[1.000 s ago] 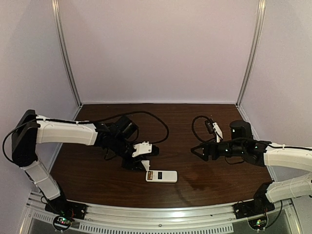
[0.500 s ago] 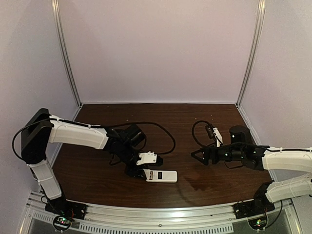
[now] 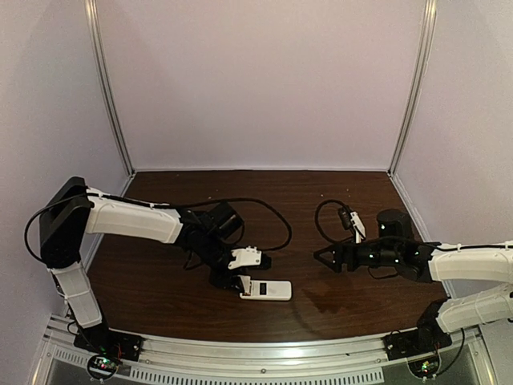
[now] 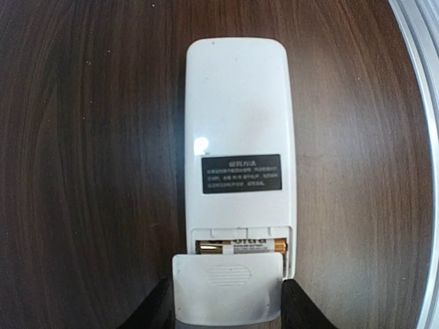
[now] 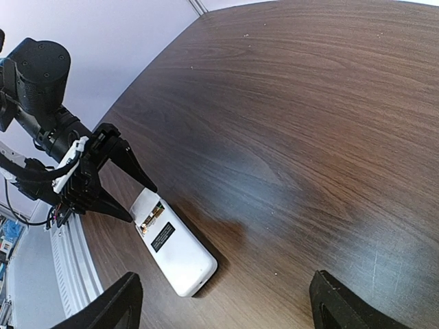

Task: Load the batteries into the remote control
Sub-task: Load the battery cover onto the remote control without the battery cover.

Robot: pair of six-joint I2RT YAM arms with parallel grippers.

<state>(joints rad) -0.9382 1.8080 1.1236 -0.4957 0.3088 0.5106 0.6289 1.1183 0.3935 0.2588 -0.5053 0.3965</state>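
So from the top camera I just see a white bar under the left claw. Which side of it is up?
Observer: The remote lies back up. The left wrist view shows a black label on it.
Operator: Any batteries in yet?
Observer: One gold battery shows inside, just past the cover. I can't see a second.
Operator: And what's the claw doing?
Observer: The left gripper holds that cover by its sides, at the remote's battery end.
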